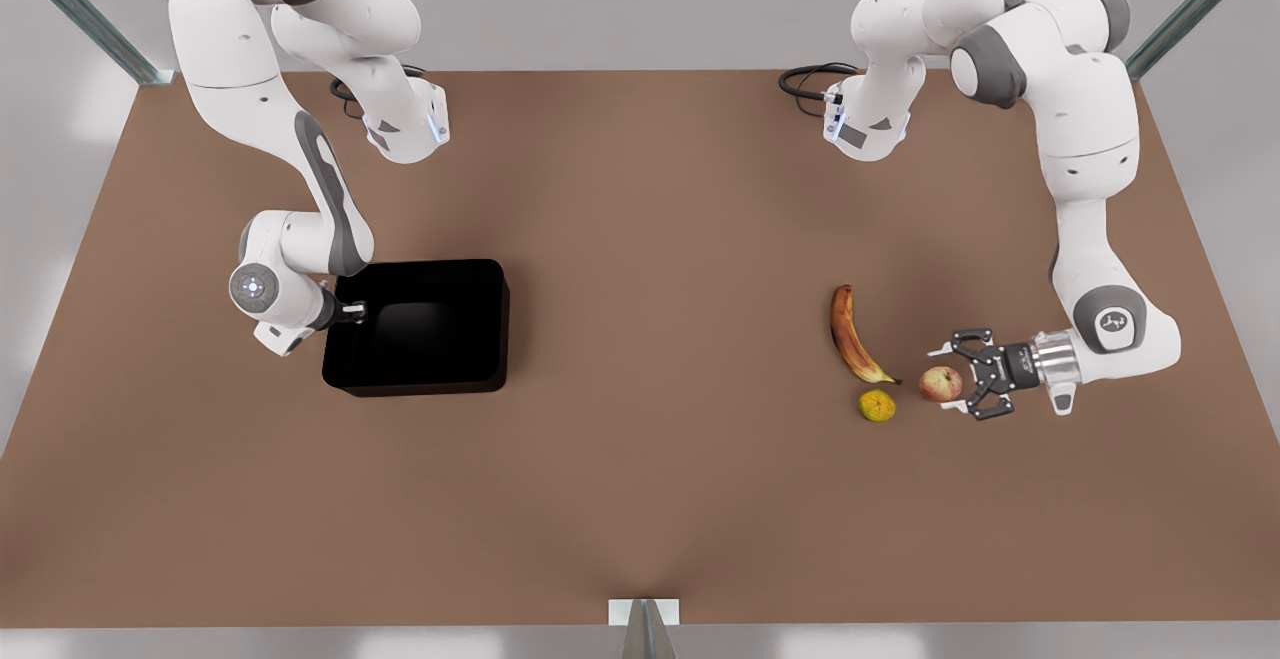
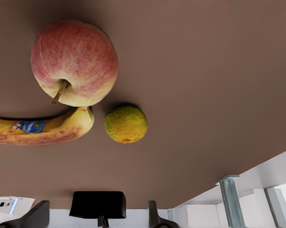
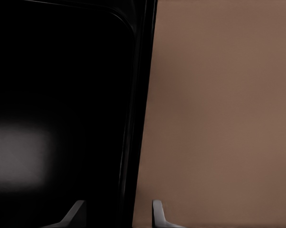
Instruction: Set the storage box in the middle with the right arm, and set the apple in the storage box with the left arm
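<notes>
The storage box (image 1: 420, 329) sits on the desk (image 1: 660, 499), its long axis across the front view. The right gripper (image 1: 356, 311) straddles its left wall with jaws parted, likely to drag it. The left gripper (image 1: 950, 379), spread wide, flanks the apple (image 1: 940, 383), stem facing it.

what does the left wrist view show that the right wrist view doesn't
Left wrist view: the apple, the banana and a small yellow-green fruit close together, the apple nearest the left gripper, whose jaws are open.
Right wrist view: the right gripper open astride the storage box wall.
Both: the brown table and that box, far off in the left one.
</notes>
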`<state>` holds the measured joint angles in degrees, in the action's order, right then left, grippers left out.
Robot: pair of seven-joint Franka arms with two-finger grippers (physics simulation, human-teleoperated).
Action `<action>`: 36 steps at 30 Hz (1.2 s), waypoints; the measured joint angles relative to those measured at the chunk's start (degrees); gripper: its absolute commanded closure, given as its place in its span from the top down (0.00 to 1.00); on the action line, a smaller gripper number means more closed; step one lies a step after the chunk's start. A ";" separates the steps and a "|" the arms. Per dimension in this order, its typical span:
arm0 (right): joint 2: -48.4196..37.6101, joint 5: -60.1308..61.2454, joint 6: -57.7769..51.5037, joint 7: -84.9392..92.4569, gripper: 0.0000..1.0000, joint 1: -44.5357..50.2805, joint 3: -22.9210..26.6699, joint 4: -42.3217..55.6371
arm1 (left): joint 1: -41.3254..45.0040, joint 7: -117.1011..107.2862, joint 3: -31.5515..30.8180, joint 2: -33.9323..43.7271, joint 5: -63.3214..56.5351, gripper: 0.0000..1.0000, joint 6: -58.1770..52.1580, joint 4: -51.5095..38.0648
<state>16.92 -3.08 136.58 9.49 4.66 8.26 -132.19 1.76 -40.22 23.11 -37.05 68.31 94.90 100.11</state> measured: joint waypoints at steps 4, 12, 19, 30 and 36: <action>0.21 0.04 -0.09 1.85 0.24 -0.05 0.00 0.00 | 0.00 0.14 -0.09 -1.43 0.28 1.00 1.25 0.23; 1.07 0.73 -0.44 2.39 0.22 -0.14 -0.02 0.10 | -0.70 4.27 -0.09 -4.75 1.87 1.00 2.50 0.00; 1.09 0.37 -1.05 2.23 0.21 -0.11 -0.70 0.60 | -1.55 6.28 0.00 -5.95 2.74 1.00 2.56 0.22; 5.29 3.09 -10.81 3.94 0.21 11.23 -5.71 22.24 | -2.33 8.81 -0.18 -8.30 4.41 1.00 4.33 1.28; 20.14 10.04 -12.30 -4.03 0.21 20.13 -10.60 44.28 | -2.37 9.98 -0.17 -8.74 5.03 0.83 4.76 1.23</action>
<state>37.07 6.96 124.28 5.46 24.79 -2.33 -87.90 -0.62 -30.24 22.94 -45.79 73.34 99.66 101.34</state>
